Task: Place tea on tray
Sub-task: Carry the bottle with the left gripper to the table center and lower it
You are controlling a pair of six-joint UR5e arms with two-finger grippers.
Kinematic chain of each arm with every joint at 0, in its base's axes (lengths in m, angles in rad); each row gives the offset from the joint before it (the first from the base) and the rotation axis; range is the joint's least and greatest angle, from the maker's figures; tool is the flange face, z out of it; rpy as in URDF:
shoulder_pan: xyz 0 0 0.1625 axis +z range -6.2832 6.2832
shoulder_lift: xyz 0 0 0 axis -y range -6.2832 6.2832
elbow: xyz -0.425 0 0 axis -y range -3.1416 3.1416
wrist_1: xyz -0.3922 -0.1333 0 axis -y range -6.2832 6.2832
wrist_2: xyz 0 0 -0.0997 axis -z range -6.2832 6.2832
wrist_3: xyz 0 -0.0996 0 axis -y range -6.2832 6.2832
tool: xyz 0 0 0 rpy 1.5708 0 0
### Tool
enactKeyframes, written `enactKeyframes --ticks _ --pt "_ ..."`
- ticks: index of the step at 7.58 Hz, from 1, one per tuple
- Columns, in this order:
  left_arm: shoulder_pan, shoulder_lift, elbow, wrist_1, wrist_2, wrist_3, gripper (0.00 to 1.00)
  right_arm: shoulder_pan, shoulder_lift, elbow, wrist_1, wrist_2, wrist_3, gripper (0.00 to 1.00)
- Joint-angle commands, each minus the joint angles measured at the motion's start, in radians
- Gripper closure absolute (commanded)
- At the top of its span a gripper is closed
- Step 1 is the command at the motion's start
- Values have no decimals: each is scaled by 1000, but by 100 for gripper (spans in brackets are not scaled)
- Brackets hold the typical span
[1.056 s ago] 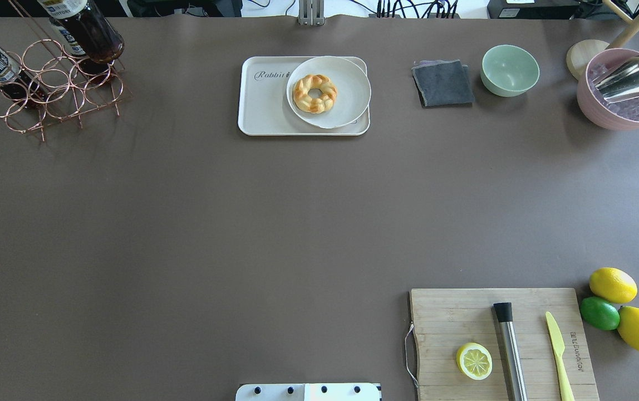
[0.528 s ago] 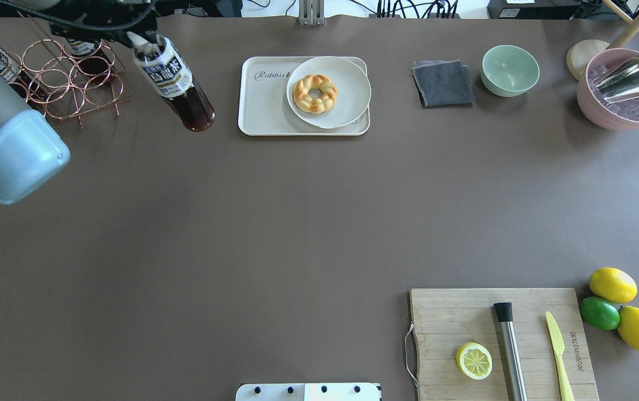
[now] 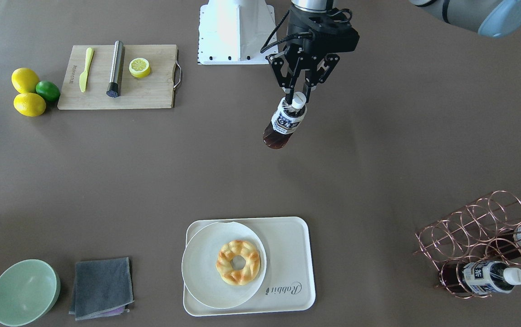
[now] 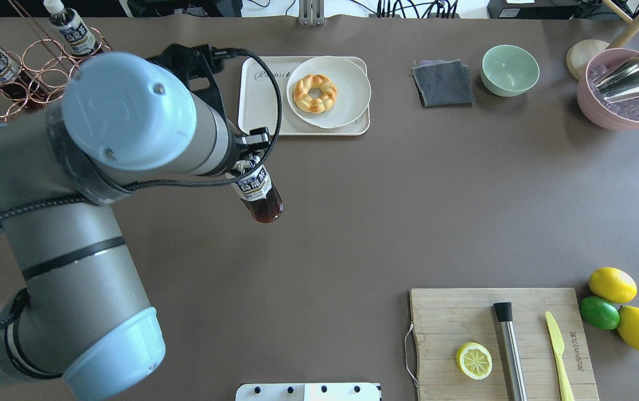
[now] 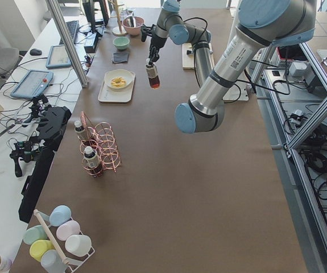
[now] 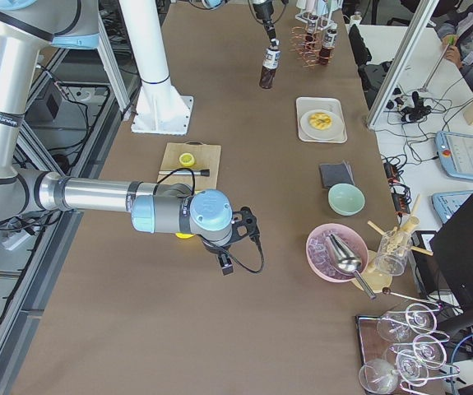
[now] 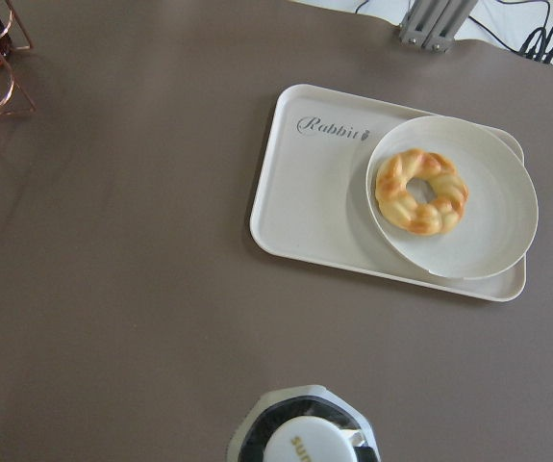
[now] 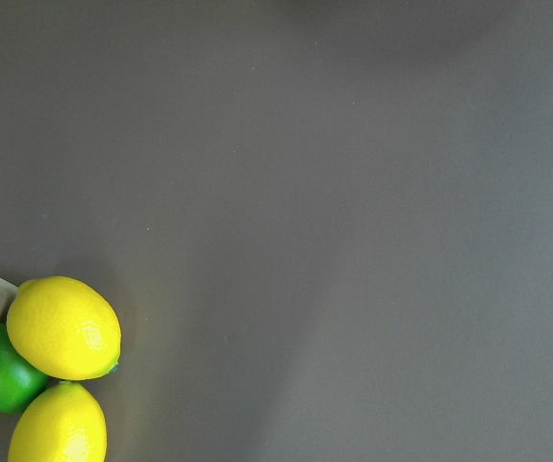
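Note:
My left gripper (image 3: 297, 97) is shut on the white cap and neck of a tea bottle (image 3: 282, 125) and holds it hanging in the air, slightly tilted, above the brown table. The bottle also shows in the overhead view (image 4: 258, 192) and its cap shows at the bottom of the left wrist view (image 7: 310, 444). The cream tray (image 3: 288, 241) marked "Rabbit" lies further out on the table, apart from the bottle (image 4: 261, 107) (image 7: 307, 197). My right gripper (image 6: 224, 265) shows only in the exterior right view, well above the table; I cannot tell its state.
A white plate (image 3: 203, 272) with a braided doughnut (image 3: 238, 262) covers one half of the tray. A copper wire rack (image 3: 474, 231) holds two more bottles (image 3: 487, 276). A grey cloth (image 3: 101, 287), green bowl (image 3: 24, 291), cutting board (image 3: 151, 93) and lemons (image 3: 25, 79) lie around.
My left arm has swung in over the table's left side. The bottle has moved from beside the rack toward the robot and to the right, to the near side of the tray.

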Motion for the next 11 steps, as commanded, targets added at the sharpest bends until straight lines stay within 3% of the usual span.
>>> enactKeyframes --ticks 1,3,6,7,8,9,10,11 --pt "176 -14 28 8 156 -83 100 -2 -1 -3 0 0 0 0" --pt "233 -45 85 8 237 -108 100 -2 -3 -5 -2 0 -1 0" --pt "241 -42 94 11 266 -103 100 -2 -6 -6 -2 0 -1 0" --pt "247 -47 94 21 276 -102 56 -2 -6 -6 -3 0 0 0" --pt "247 -45 94 23 276 -100 20 -2 -1 -5 -2 0 0 0" --pt "248 -45 94 23 276 -100 5 -2 0 -5 -2 2 2 0" --pt "247 -50 80 26 273 -100 4 -2 26 5 -2 2 9 0" --pt "241 -45 48 26 268 -95 4 -6 93 27 0 11 137 0"
